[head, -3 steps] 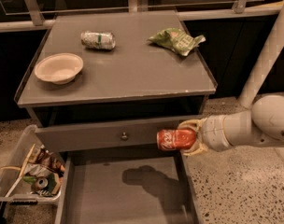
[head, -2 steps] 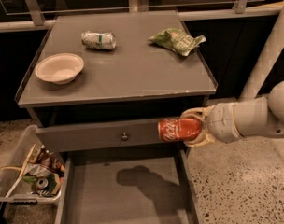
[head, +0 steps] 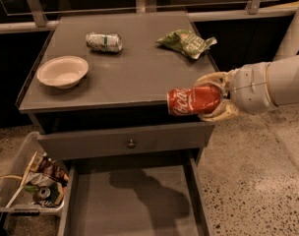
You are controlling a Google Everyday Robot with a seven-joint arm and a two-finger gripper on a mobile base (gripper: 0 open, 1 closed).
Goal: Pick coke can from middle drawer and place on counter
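The end effector (head: 209, 100), closed around the sideways coke can (head: 189, 101), hangs by the front edge of the surface (head: 139, 77); mid-carry, it likely needs a lift inward before release

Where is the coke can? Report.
In the camera view, the gripper holds the coke can sideways at the front right edge of the counter, above the open middle drawer.

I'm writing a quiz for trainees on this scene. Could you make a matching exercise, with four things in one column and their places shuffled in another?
1. coke can
2. bowl
3. green bag
4. middle drawer

A. left side of the counter
B. pulled open below the counter
C. held sideways in the gripper, at the counter's front right edge
D. back right of the counter

Pairs: 1-C, 2-A, 3-D, 4-B
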